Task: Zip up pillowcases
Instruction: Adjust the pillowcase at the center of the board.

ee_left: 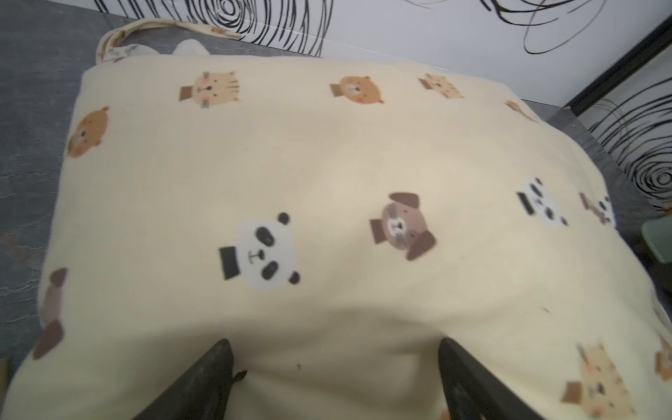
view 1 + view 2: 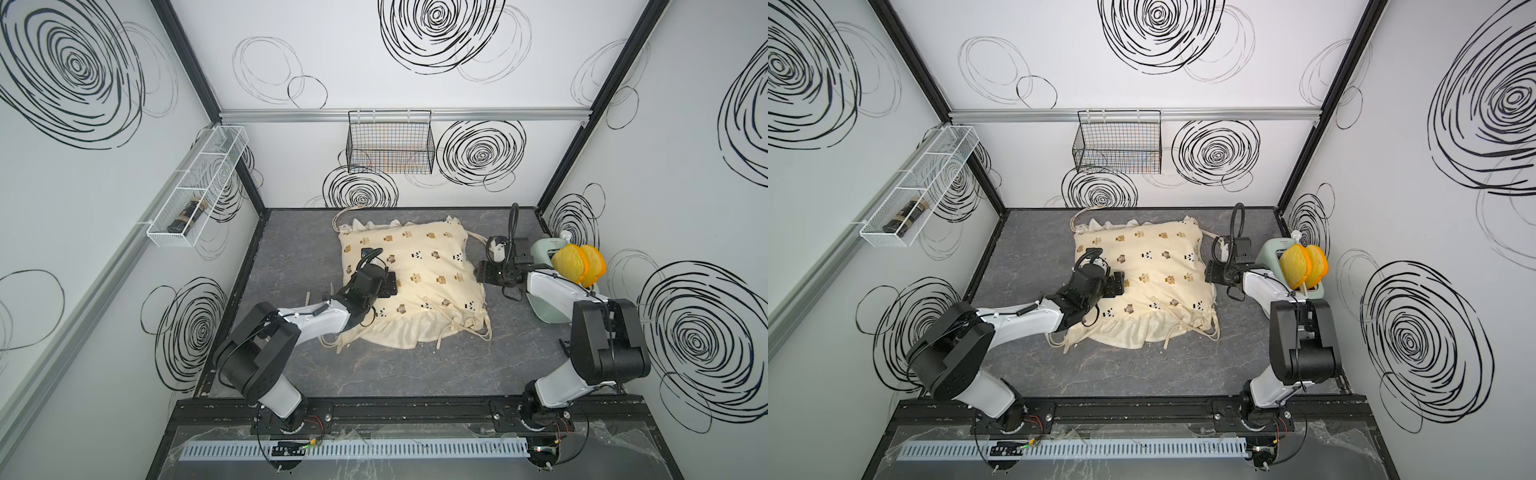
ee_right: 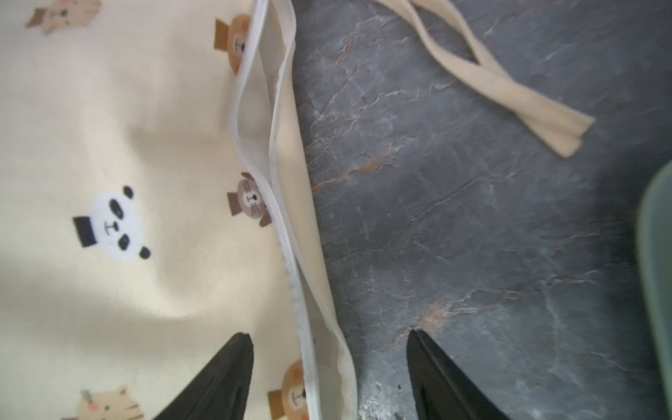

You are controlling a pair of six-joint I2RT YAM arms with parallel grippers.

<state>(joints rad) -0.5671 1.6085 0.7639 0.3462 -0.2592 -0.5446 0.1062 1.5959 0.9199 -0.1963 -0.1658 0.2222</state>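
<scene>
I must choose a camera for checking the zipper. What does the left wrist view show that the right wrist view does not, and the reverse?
Only the left wrist view: the broad top face of the pillowcase, a looped tie at a back corner, and the scribbled wall.
Only the right wrist view: the white zipper, gaping open along the pillowcase edge, and two loose ties crossed on the table.
Both: the cream animal print, the grey table, and open fingers, the left hand on the fabric, the right hand astride the zipper edge.
</scene>
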